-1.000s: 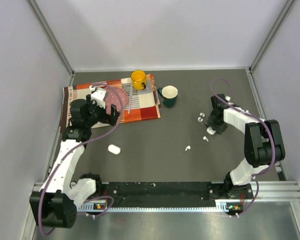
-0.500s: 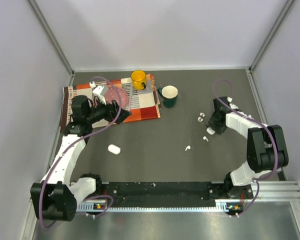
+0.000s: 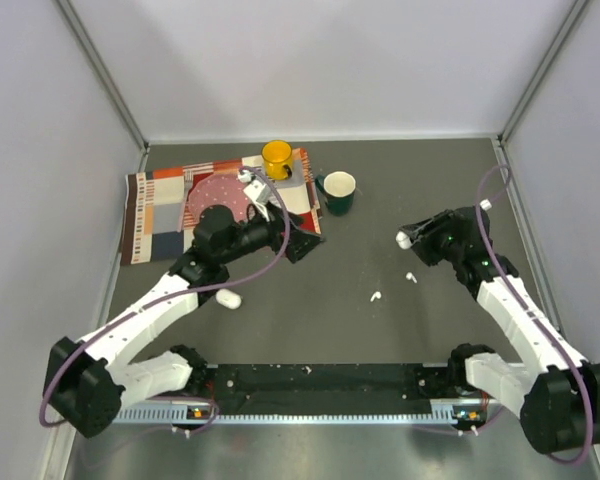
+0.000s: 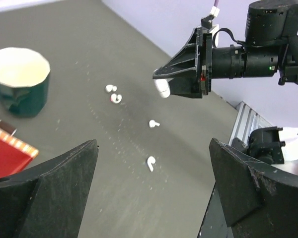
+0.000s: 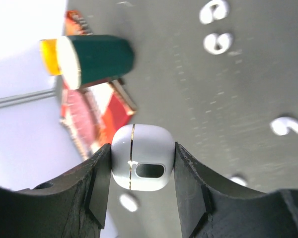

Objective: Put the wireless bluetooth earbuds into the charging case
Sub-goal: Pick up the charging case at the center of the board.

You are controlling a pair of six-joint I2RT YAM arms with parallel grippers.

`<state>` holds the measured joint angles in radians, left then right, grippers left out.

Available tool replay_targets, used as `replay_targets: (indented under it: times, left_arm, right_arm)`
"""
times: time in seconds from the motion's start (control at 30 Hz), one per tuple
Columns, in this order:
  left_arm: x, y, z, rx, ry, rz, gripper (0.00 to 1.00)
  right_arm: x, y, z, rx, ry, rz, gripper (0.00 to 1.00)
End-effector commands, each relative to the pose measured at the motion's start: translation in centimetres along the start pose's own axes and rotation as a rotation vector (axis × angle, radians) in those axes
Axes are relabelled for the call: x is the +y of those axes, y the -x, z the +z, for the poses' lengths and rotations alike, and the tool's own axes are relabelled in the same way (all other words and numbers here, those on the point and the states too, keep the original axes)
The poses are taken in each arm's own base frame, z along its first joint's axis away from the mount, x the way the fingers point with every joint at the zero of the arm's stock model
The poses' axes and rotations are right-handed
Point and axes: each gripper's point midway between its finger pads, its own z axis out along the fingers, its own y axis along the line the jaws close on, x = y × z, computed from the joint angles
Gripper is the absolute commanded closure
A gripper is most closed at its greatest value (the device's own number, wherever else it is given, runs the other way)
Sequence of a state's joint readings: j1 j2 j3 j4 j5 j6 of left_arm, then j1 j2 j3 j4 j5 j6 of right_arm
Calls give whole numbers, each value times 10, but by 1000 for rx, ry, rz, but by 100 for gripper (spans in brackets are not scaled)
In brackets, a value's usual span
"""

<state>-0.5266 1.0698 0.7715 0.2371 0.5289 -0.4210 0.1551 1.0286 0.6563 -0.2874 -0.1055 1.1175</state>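
Note:
My right gripper [image 3: 408, 238] is shut on the white charging case [image 5: 143, 156], its port end facing the wrist camera, and holds it above the table. The case also shows in the left wrist view [image 4: 162, 89]. Several white earbuds lie on the dark table: one [image 3: 375, 297] nearer the front, one [image 3: 411, 277] below the right gripper, and two curled ones [image 4: 111, 88] near the green mug. My left gripper [image 3: 302, 245] is open and empty, hovering mid-table, with an earbud [image 4: 150, 162] on the table ahead of it.
A dark green white-rimmed mug [image 3: 339, 190] stands behind the left gripper. A yellow mug [image 3: 277, 158] sits on a patterned cloth [image 3: 170, 205] at the back left. Another white oval pebble-shaped thing [image 3: 228, 298] lies by the left arm.
My left arm swung from over the cloth rightward to mid-table. My right arm pulled back and raised its gripper, now pointing left with the case in it.

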Motion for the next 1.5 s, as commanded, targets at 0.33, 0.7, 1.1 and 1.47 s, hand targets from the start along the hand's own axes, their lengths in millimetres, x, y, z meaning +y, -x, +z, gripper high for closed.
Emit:
replay_targets:
  times: [0.33,0.7,1.1,1.47]
  left_arm:
    - [-57,9,78,-309,-3,237,1]
    - [-62,7,102,-364,-22,241,1]
    - [-53,3,120,-368,19,219,15]
    - [-55,0,131,-355,9,209,31]
  right_arm:
    - [109,-27,-65,74,376,297,100]
    - [138,-44,-82,123,459,306,100]
    - [144,-53,-84,152,484,304,100]
    - [148,-52,-90,157,512,306,100]
